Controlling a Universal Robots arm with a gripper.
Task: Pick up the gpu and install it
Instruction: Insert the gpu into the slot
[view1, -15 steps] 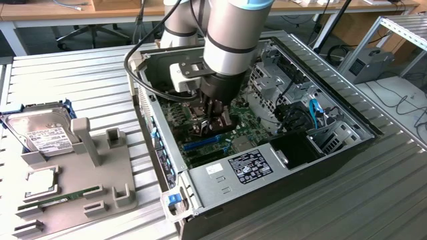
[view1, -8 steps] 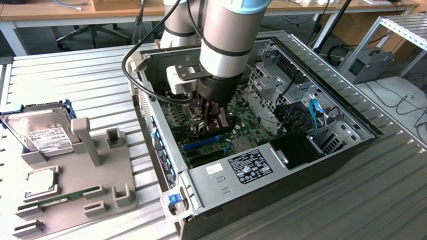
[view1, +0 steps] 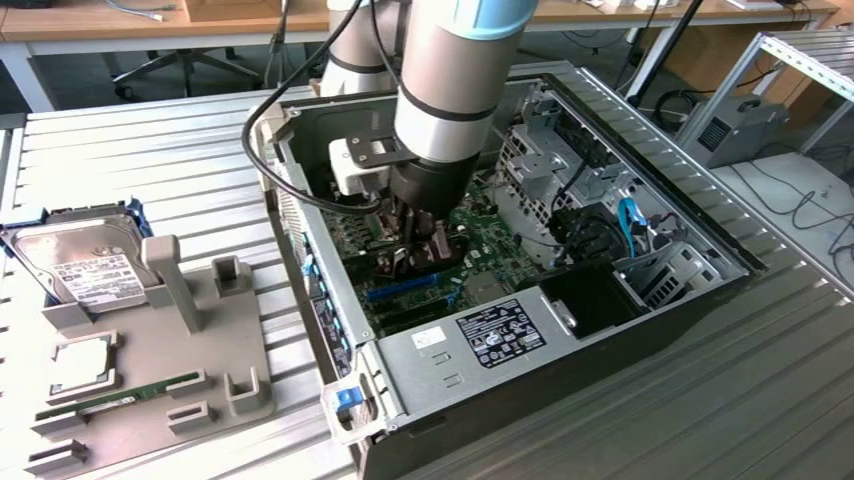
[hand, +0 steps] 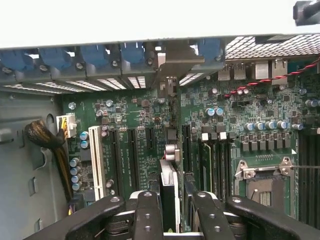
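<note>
Inside the open black and silver computer case (view1: 627, 300), taken as the landmark, a green motherboard (hand: 140, 120) is seen covering the floor, with black expansion slots (hand: 131, 155), one white slot (hand: 96, 155), an empty silver processor socket (hand: 262, 182) and rows of blue-topped capacitors (hand: 265, 126). Along the case's rear wall a row of blue plastic slot latches (hand: 95, 55) is seen. A silver power supply with a black label (view1: 497, 335) is fitted at the case's near end in the exterior view, and a blue cable (view1: 630, 218) is routed through the drive cage beside it. A black cable (view1: 274, 170) is looped over the case's edge, close to the arm.

To the exterior view's left of the case, a grey plastic parts holder (view1: 200, 340) is laid out, carrying a silver hard drive with a white label (view1: 87, 265), a square silver processor (view1: 83, 362) and a narrow green memory stick (view1: 120, 398).

The case is set on a ribbed grey metal table (view1: 160, 150); wooden desks (view1: 134, 25) are visible behind.

The gpu (hand: 170, 192), seen edge-on as a thin upright card with a dark body and pale edge, is held over the motherboard's slots. The black gripper (hand: 170, 212) is clenched on it, one finger pressed against each face.
</note>
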